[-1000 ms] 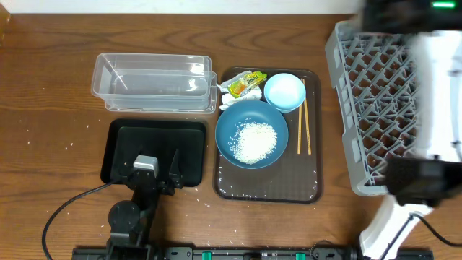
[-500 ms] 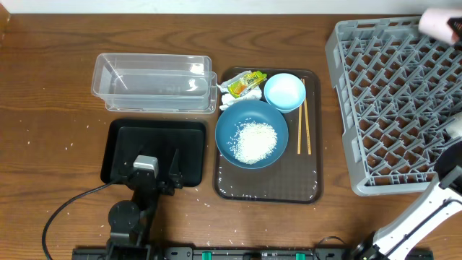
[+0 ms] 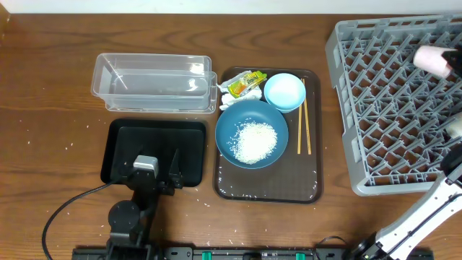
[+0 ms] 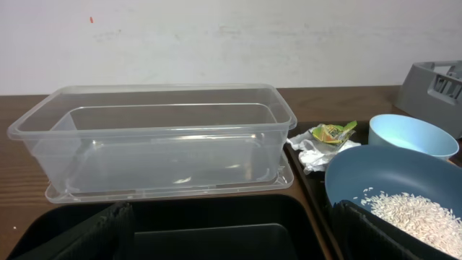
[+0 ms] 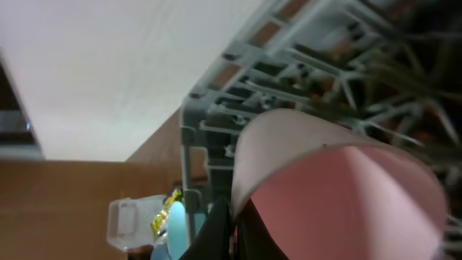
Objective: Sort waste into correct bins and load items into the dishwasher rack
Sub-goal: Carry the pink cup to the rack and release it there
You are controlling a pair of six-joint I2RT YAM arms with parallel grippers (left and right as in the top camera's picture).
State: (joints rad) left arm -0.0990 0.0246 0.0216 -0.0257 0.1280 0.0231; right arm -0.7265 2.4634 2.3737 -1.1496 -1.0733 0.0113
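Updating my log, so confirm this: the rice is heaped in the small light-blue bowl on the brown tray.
Wrong. The overhead view shows the rice heaped in the larger dark-blue dish on the brown tray; the small light-blue bowl is empty.

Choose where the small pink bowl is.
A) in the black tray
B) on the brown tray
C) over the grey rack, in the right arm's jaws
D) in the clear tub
C: the overhead view shows the pink bowl over the grey rack, and in the right wrist view the right gripper pinches its rim.
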